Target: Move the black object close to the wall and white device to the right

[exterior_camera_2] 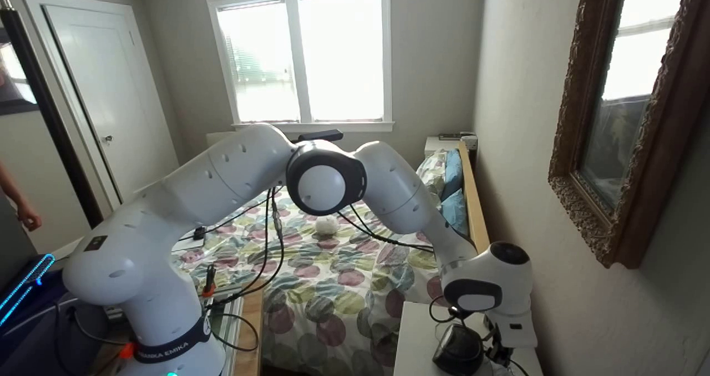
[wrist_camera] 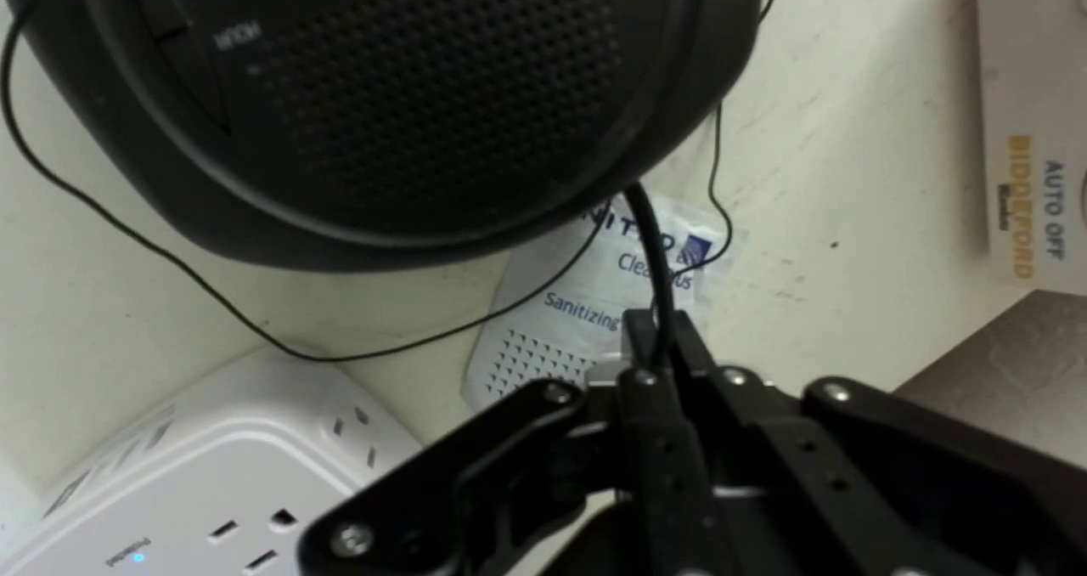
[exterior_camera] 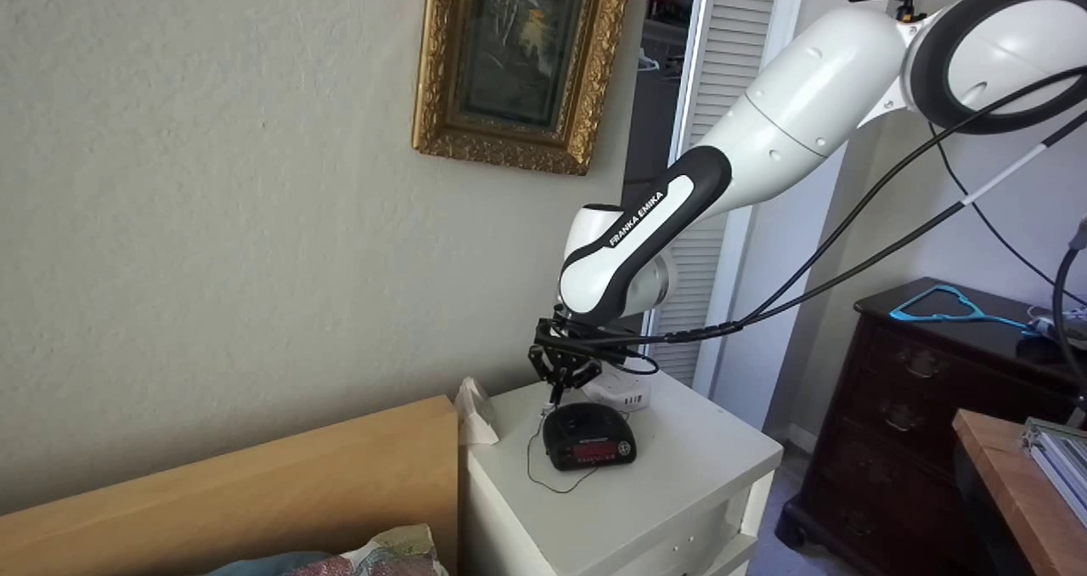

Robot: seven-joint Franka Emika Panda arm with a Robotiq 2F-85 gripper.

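Note:
The black object (exterior_camera: 588, 437), a clock radio with a red display, sits on the white nightstand (exterior_camera: 679, 482) below the wall (exterior_camera: 280, 245). It also shows in an exterior view (exterior_camera_2: 459, 349) and fills the top of the wrist view (wrist_camera: 425, 109). My gripper (exterior_camera: 556, 396) points down behind it, on the wall side. In the wrist view my gripper (wrist_camera: 664, 328) has its fingertips close together around the radio's thick black cord (wrist_camera: 649, 236). The white device with sockets (wrist_camera: 221, 491) stands behind the radio; it also shows in an exterior view (exterior_camera: 628, 391).
A white Biddeford controller (wrist_camera: 1032, 134) stands at the nightstand's edge by the headboard (exterior_camera: 255, 482). A sanitizing wipe packet (wrist_camera: 560, 304) lies under the cord. A thin dark wire (wrist_camera: 212, 300) loops around the radio. A gold-framed picture (exterior_camera: 586, 66) hangs above.

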